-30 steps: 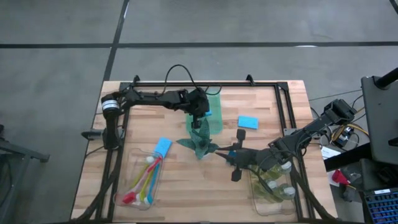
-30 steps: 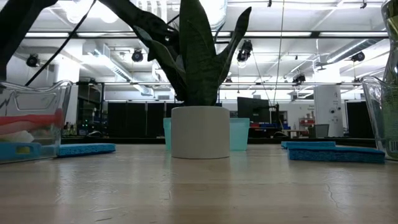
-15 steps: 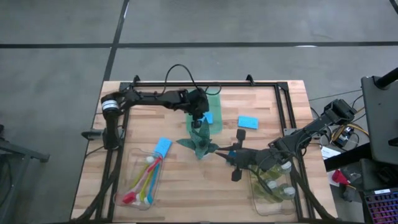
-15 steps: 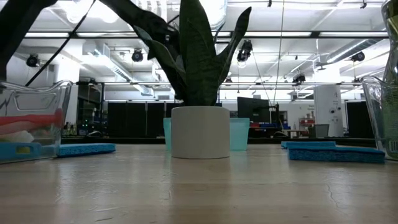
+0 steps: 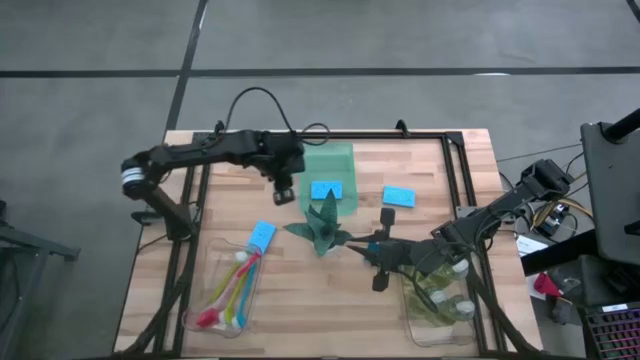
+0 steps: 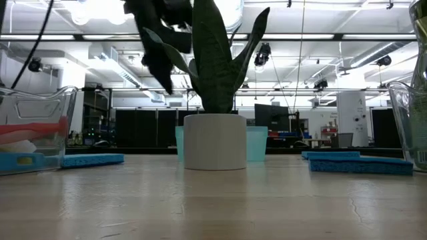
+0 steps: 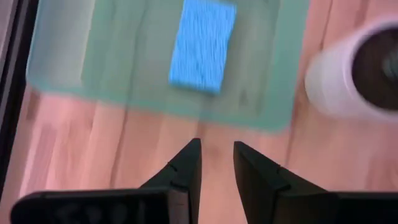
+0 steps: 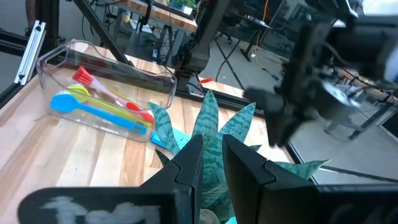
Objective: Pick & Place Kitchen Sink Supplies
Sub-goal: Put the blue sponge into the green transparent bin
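My left gripper (image 5: 283, 194) (image 7: 216, 149) hangs open over bare wood just left of the translucent green tray (image 5: 345, 160) (image 7: 93, 68). A blue sponge (image 5: 326, 189) (image 7: 203, 45) lies flat in that tray. A second sponge (image 5: 398, 196) lies on the table right of the tray. A third sponge (image 5: 262, 234) rests against the far end of the left bin (image 5: 205, 300), which holds the coloured brushes (image 5: 232, 290) (image 8: 102, 102). My right gripper (image 5: 372, 262) (image 8: 211, 142) waits, narrowly open, beside the plant (image 5: 322, 228). The soap bottles (image 5: 440, 300) sit in the right bin.
The plant in its white pot (image 6: 215, 140) (image 7: 354, 74) stands mid-table between the arms. A black frame rail (image 5: 330, 135) runs along the far edge. There is free wood at the near middle, between the two bins.
My left gripper has drawn back out of the green tray toward the table's left edge, rising a little. The blue sponge that lay beside its fingers stays flat in the tray. The right arm has kept still.
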Available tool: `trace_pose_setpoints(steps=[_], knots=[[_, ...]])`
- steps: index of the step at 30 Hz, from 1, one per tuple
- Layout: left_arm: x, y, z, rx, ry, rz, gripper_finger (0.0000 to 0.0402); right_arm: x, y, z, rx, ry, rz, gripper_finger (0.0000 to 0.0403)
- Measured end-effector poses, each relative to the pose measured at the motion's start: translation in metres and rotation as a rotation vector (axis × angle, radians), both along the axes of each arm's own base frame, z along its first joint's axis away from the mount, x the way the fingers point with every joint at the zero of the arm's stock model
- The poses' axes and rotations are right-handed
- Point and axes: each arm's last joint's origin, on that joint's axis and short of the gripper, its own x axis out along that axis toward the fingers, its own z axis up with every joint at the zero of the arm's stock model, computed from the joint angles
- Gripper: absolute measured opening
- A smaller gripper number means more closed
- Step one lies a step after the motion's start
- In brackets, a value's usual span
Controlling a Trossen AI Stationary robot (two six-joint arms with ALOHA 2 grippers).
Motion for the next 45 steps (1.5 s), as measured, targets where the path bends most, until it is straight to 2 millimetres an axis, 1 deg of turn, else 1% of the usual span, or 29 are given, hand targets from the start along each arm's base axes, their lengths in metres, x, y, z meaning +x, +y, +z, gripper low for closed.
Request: trace_pose_setpoints(steps=[4,6,8,10,12,18,21,24,27,30,33,38,45], knots=[[-0.021,-0.011,0.010,-0.057,0.066,0.012,0.0089,0.000,0.000,0.000,0.001,0.000,0.000,0.0056],[-0.028,-0.018,0.009,-0.108,0.076,0.005,0.0088,0.000,0.000,0.000,0.001,0.000,0.000,0.0056],[-0.033,-0.025,0.005,-0.136,0.083,-0.026,0.0085,0.000,0.000,0.000,0.001,-0.001,0.000,0.0056],[-0.039,-0.032,-0.004,-0.151,0.108,-0.059,0.0081,0.000,0.000,0.000,0.001,-0.001,0.000,0.0056],[-0.044,-0.038,-0.016,-0.163,0.151,-0.074,0.0079,0.000,0.000,0.000,0.001,-0.001,0.000,0.0056],[-0.058,-0.049,-0.062,-0.201,0.273,-0.090,0.0078,0.000,0.000,0.000,0.002,-0.002,-0.001,0.0056],[-0.060,-0.057,-0.080,-0.226,0.272,-0.124,0.0085,0.000,-0.001,0.000,0.002,-0.002,-0.003,0.0056],[-0.062,-0.063,-0.091,-0.213,0.281,-0.151,0.0104,0.001,-0.001,0.000,0.002,-0.002,-0.004,0.0056],[-0.061,-0.066,-0.096,-0.190,0.259,-0.177,0.0132,0.001,-0.001,0.000,0.002,-0.002,-0.004,0.0056],[-0.055,-0.067,-0.099,-0.164,0.188,-0.202,0.0161,0.001,-0.002,0.000,0.002,-0.002,-0.007,0.0056],[-0.054,-0.069,-0.105,-0.154,0.156,-0.221,0.0177,0.001,-0.003,0.000,0.005,-0.002,-0.010,0.0056],[-0.060,-0.070,-0.114,-0.150,0.184,-0.251,0.0174,0.001,-0.003,-0.001,0.020,-0.003,-0.015,0.0056],[-0.059,-0.069,-0.120,-0.121,0.143,-0.282,0.0154,0.001,-0.003,-0.001,0.018,-0.003,-0.016,0.0056]])
